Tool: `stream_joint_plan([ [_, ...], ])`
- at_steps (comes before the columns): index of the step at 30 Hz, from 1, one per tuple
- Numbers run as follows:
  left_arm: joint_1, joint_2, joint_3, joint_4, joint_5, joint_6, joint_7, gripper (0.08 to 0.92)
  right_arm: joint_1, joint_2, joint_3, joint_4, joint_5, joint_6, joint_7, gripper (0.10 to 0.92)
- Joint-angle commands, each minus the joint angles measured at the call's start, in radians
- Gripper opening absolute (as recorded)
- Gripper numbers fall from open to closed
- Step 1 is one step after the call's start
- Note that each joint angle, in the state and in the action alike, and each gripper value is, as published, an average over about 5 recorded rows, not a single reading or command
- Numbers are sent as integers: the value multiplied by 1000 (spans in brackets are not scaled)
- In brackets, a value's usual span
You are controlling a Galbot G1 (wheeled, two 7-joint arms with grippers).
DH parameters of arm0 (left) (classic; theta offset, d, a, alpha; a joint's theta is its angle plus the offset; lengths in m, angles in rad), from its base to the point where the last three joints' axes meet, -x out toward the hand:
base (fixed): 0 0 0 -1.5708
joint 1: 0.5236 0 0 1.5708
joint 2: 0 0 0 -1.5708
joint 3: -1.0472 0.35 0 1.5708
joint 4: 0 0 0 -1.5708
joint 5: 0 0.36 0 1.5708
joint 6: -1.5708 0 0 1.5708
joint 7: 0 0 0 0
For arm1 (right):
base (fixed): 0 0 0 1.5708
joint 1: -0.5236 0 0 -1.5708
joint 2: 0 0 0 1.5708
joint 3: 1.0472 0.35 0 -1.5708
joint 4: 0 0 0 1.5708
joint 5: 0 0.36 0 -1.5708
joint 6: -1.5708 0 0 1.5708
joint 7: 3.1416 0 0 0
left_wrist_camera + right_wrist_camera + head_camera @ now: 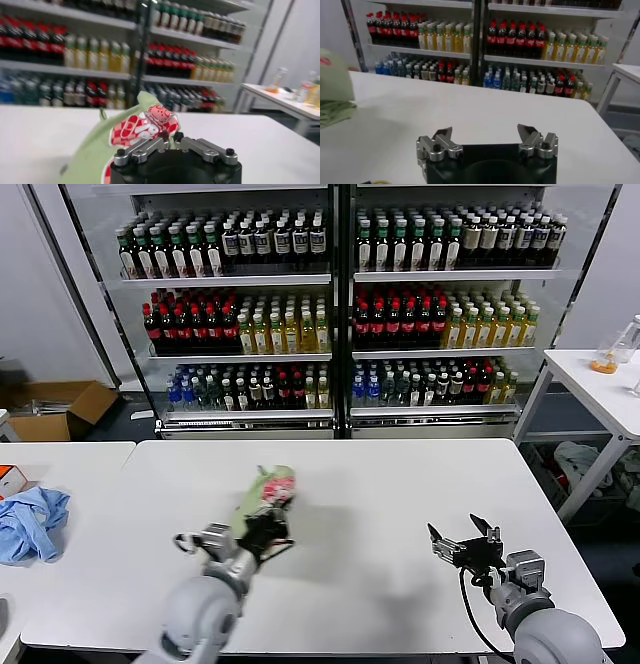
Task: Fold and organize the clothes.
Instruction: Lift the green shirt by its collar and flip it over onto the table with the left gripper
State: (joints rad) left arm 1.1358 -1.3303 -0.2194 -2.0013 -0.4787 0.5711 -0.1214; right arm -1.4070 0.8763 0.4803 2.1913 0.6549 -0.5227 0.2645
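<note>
The pale green shirt [262,496] with its red-and-white print hangs draped from my left gripper, held up off the white table [380,494] left of centre. My left gripper [272,532] is shut on its near edge; in the left wrist view the fingertips [168,135] pinch the green cloth [127,135] just below the print. My right gripper [465,536] is open and empty over the table's right front part, well apart from the shirt. In the right wrist view its jaws [486,134] stand wide, and the shirt [334,85] shows far off at the frame edge.
A light blue cloth [32,522] lies on a second table at the left, by an orange box [10,478]. Glass-door fridges full of bottles [340,304] stand behind. Another white table [600,389] with small items is at the right. A cardboard box [60,409] sits on the floor.
</note>
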Motion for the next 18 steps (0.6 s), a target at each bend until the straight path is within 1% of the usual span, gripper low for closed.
stream_joint_plan([
  [1, -26, -195, 291, 120, 99, -8, -40, 109, 10, 4, 4, -8, -3, 2, -1, 823],
  [5, -3, -235, 326, 134, 77, -12, -52, 109, 13, 3, 4, -11, -2, 3, -1, 823],
  [11, -27, -302, 343, 166, -53, -7, -63, 109, 14, 2, 9, -12, -1, 3, -1, 823],
  [18, -79, -320, 342, 271, -139, -50, -62, 109, 7, 7, 16, -7, -2, 2, 0, 823],
])
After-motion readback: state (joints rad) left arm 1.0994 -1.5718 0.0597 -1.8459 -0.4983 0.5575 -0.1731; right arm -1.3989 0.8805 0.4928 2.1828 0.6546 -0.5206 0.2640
